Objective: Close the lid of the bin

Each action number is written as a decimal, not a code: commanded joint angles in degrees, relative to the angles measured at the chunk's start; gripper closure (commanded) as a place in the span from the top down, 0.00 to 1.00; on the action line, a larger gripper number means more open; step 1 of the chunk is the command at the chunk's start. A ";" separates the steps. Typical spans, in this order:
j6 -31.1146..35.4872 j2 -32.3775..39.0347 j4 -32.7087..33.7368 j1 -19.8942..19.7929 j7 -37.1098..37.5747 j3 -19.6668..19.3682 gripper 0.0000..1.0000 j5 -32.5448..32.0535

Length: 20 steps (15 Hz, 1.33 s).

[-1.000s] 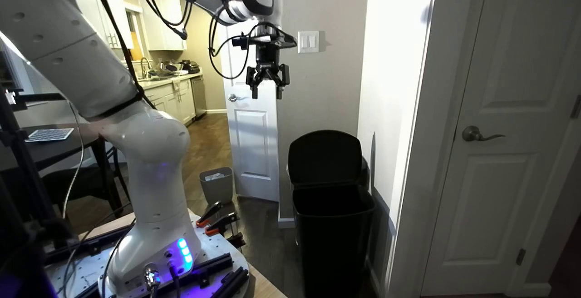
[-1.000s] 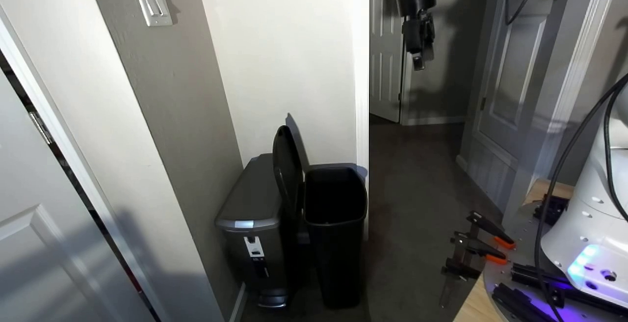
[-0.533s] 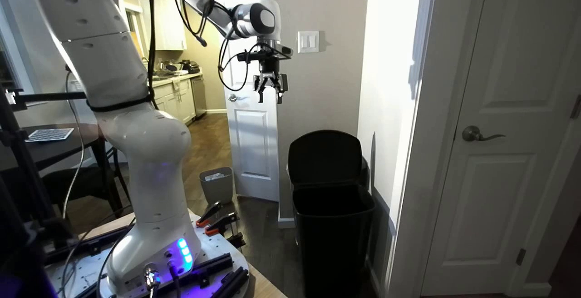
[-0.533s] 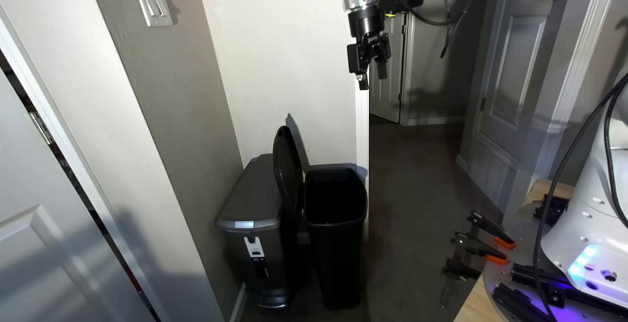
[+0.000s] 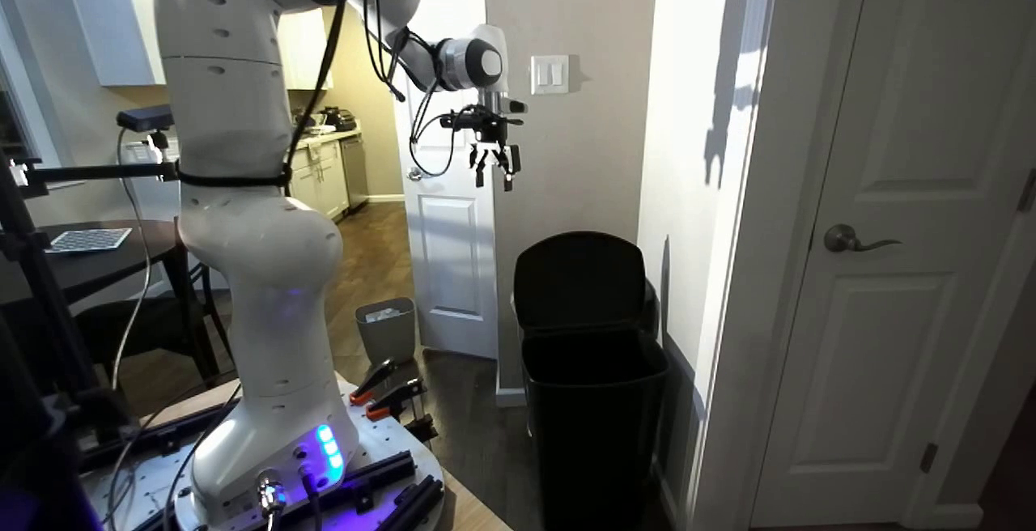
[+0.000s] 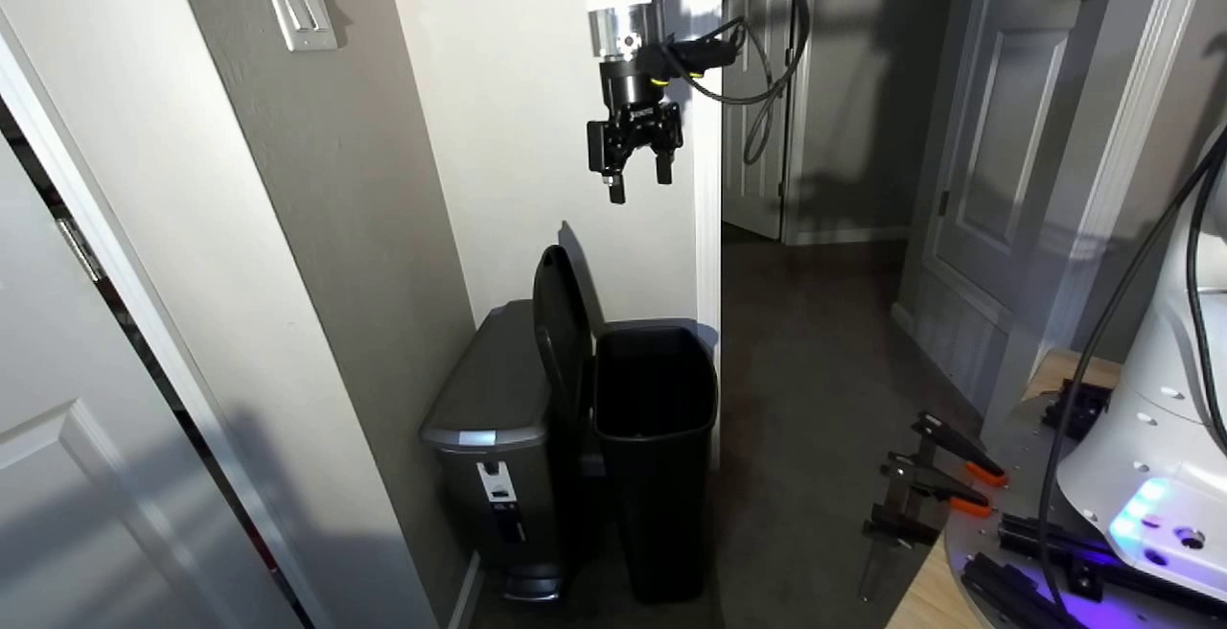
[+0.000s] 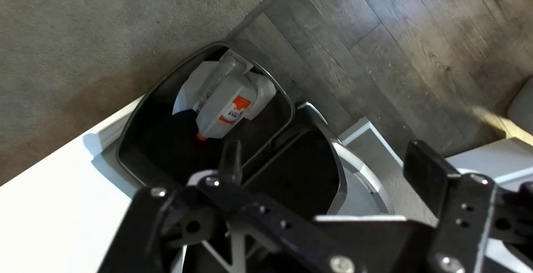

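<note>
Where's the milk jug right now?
In the wrist view, left of center, the milk jug lies inside the black bin, with the open lid to its lower right.

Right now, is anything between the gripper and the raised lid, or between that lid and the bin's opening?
Nothing visible is. Both exterior views show open air between the gripper and the lid; the milk jug sits wholly inside the bin, so the lid's swing looks clear.

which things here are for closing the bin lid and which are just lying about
For the job:
black lid, standing open
tall black bin
pincer, open and empty

Just about:
gray pedal bin
small wastebasket
clamps
milk jug, inside the tall black bin
</note>
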 commanded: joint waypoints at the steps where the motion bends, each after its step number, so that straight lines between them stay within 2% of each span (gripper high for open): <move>1: 4.80 4.58 3.93 0.99 6.51 -0.81 1.00 -1.74; 4: 9.44 6.37 5.14 0.76 8.32 -1.38 1.00 1.69; 5: 7.30 5.37 4.19 1.01 6.44 -1.46 1.00 0.13; 17: 7.55 5.91 4.50 1.18 6.47 -1.69 1.00 0.23; 19: 6.81 8.85 7.91 1.35 6.11 -1.71 1.00 0.03; 20: 5.20 12.31 12.01 2.29 10.04 -2.01 1.00 -1.88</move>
